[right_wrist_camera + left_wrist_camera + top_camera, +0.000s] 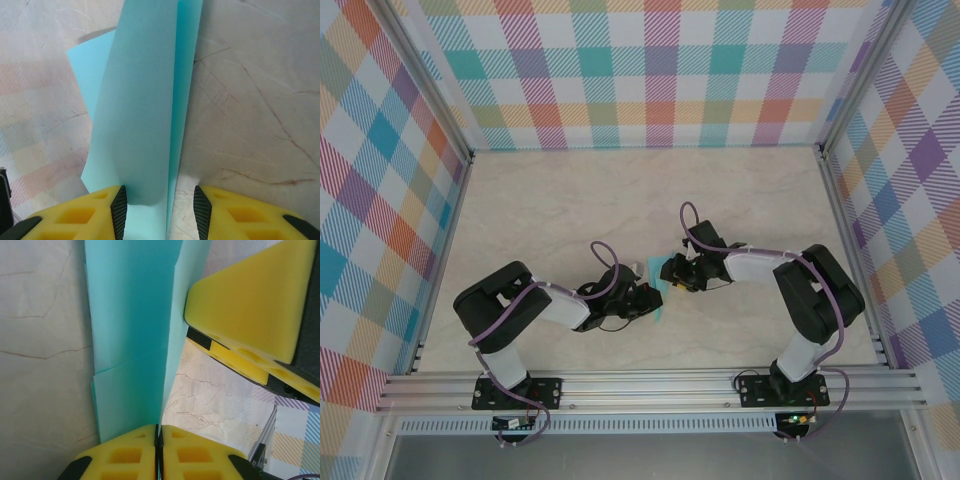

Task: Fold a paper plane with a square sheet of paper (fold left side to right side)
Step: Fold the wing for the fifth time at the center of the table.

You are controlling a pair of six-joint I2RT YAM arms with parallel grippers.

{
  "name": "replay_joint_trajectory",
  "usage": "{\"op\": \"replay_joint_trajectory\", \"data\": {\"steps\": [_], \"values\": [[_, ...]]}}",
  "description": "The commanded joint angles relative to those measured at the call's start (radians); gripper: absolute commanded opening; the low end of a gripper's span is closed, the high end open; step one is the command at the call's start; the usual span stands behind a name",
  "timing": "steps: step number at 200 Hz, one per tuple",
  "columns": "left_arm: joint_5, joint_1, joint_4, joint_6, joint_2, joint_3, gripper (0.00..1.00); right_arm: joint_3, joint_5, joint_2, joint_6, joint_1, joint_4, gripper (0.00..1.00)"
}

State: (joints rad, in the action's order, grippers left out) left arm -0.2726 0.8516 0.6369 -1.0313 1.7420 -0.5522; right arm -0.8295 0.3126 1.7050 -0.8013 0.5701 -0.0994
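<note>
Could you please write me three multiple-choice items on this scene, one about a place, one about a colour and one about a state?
1. Where is the paper?
A) against the back wall
B) near the middle of the table
C) on the front rail

2. What colour is it?
A) light turquoise
B) pink
C) white

3. How do the jaws of the right gripper stand?
A) shut and empty
B) clamped on a cable
C) apart, with paper between them

Answers:
1. B, as the top view shows it mid-table.
2. A, as both wrist views show turquoise.
3. C, as the right wrist view shows a gap between the yellow fingers with paper in it.
</note>
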Motion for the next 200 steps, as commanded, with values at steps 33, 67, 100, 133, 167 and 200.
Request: {"op": "replay_joint_trajectory", "data": {"steps": [33, 67, 100, 133, 167, 200], "values": [[-0.02, -0.022, 0.009, 0.001, -0.02, -0.003, 0.2, -0.019, -0.033, 0.05, -0.009, 0.01, -0.045, 0.43], [-0.025, -0.04, -0.024, 0.012, -0.071, 0.006, 0.28, -0.02, -0.04, 0.045, -0.006, 0.01, -0.051, 0.43], [-0.047, -0.083, -0.04, 0.012, -0.139, 0.036, 0.37, -0.02, -0.04, 0.044, -0.006, 0.01, -0.047, 0.43], [-0.092, -0.146, -0.09, 0.005, -0.16, 0.021, 0.39, -0.024, -0.038, 0.045, -0.004, 0.01, -0.05, 0.43], [-0.167, -0.199, -0.052, -0.014, -0.088, -0.036, 0.33, -0.023, -0.036, 0.047, -0.004, 0.01, -0.049, 0.43], [-0.175, -0.232, -0.053, -0.016, -0.032, -0.082, 0.28, -0.022, -0.035, 0.047, -0.005, 0.011, -0.049, 0.43]]}}
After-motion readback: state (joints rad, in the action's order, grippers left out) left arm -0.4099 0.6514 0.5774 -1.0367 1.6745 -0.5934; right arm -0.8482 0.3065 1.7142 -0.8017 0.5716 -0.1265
